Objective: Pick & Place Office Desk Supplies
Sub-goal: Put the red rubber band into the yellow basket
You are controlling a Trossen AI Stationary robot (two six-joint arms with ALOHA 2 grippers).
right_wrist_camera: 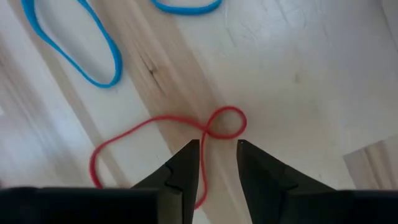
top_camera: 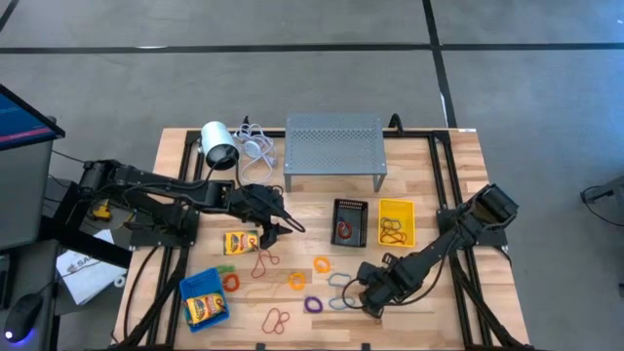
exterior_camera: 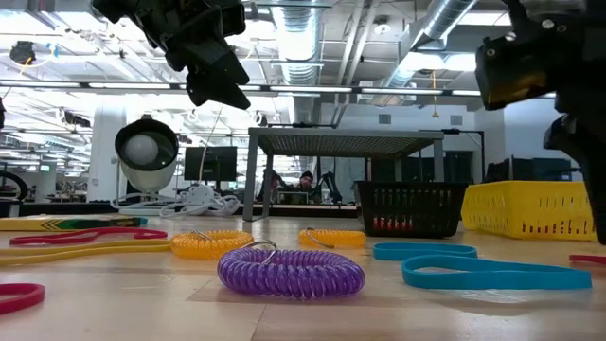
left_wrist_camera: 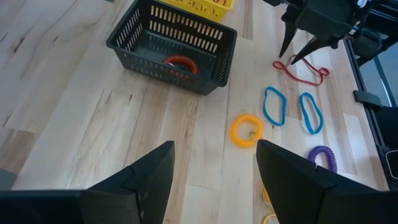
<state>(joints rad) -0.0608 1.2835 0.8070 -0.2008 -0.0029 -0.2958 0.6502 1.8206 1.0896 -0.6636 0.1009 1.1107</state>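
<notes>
A few bands already lie in the black bin [top_camera: 349,222] and yellow bin [top_camera: 396,222], a crayon box in the blue bin [top_camera: 204,299]; many bands are left on the counter [top_camera: 439,195]. The right pincer [right_wrist_camera: 217,152], narrowly parted, straddles a red band [right_wrist_camera: 155,140] near the front edge, not yet grasping. The left pincer [left_wrist_camera: 214,165] hangs released mid-counter.

Wooden table [top_camera: 439,302] with bands [top_camera: 338,282], bins [top_camera: 396,222], stand [top_camera: 334,146].

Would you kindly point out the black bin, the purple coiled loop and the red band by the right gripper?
black bin [left_wrist_camera: 163,51]: left wrist view, its near mesh wall.
purple coiled loop [exterior_camera: 291,271]: low view, front of its coil.
red band [right_wrist_camera: 227,122]: right wrist view, its small twisted loop.
</notes>
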